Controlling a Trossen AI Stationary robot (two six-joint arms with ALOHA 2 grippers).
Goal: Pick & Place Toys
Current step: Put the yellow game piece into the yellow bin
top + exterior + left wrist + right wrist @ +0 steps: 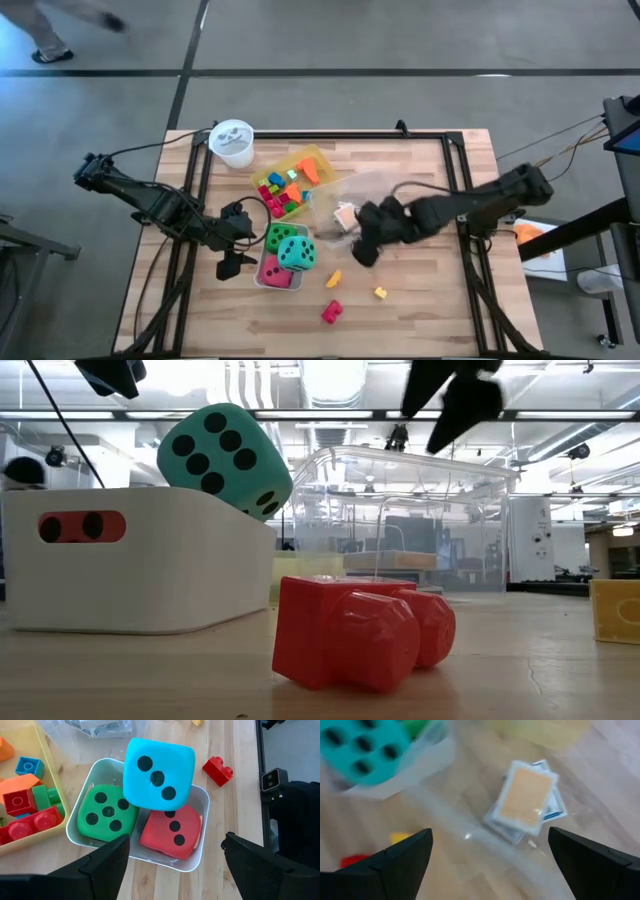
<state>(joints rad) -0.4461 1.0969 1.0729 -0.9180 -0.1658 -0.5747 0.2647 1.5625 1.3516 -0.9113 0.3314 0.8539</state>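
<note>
Left hand [232, 262] hanging open beside the white bin [202, 847] of dice [157, 775]; right hand [365, 248] hovering open over card packs [527, 802] mid-table.

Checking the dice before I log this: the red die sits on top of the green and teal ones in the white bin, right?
Not quite. The teal die sits on top; the red die and green die lie under it in the white bin. The left wrist view shows this.
</note>
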